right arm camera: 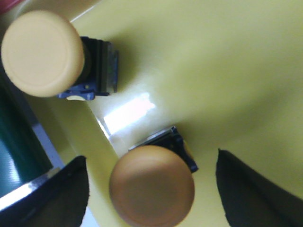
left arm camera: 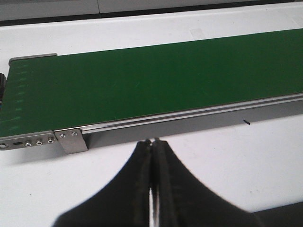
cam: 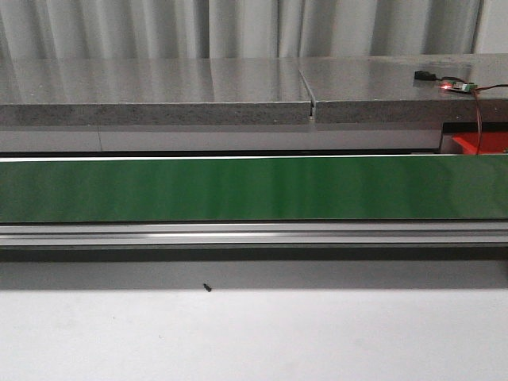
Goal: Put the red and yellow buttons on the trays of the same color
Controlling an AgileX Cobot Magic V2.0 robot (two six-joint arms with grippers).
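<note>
Right tool (right arm camera: 151,189) spread above yellow button (right arm camera: 152,185).

Green belt (cam: 254,189) bare along its full visible length, nothing standing on it. White table (cam: 254,333) in front of it open, only a tiny dark speck (cam: 207,288). Grey ledge (cam: 159,91) behind the belt, with a small circuit board (cam: 456,86) and wire at its right end. Yellow tray (right arm camera: 213,71) crowded on one side: two yellow buttons (right arm camera: 42,53) (right arm camera: 152,185), apart from each other; the nearer one sits between the spread right fingers (right arm camera: 61,198). Rest of tray floor bare.
</note>
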